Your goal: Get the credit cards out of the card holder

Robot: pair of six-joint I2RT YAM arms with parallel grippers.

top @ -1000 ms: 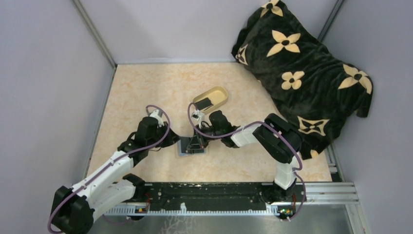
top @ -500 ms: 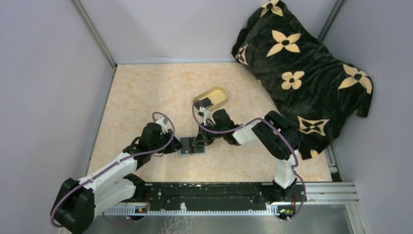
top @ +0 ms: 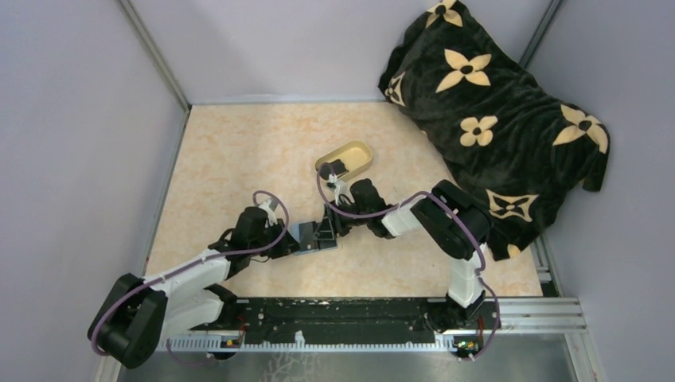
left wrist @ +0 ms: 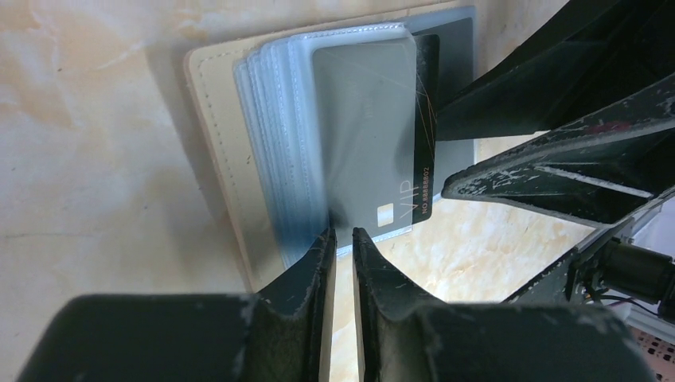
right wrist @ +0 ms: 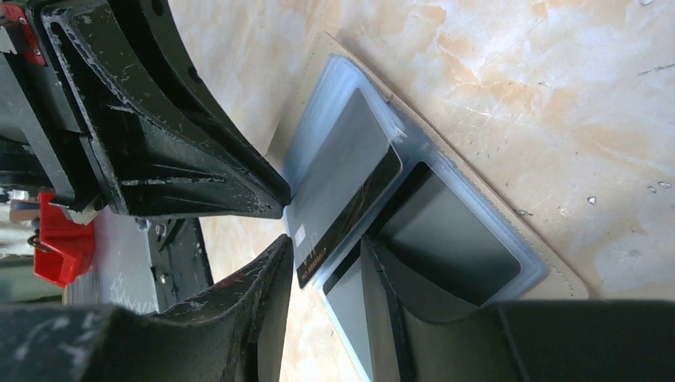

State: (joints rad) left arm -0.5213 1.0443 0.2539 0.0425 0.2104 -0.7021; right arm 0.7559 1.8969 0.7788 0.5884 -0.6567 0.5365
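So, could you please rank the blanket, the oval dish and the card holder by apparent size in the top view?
Largest: blanket.
Then oval dish.
Smallest: card holder, though partly covered, so less certain.

The card holder (top: 308, 235) is overlooked from high above and behind its near side, with the view tilted down and set far enough back that the whole table (top: 239, 151) is taken in. It is viewed at very close range from its left by the left wrist camera and from its right by the right wrist camera, each faced towards the other. Its black card (left wrist: 423, 143) is shared by both wrist views.
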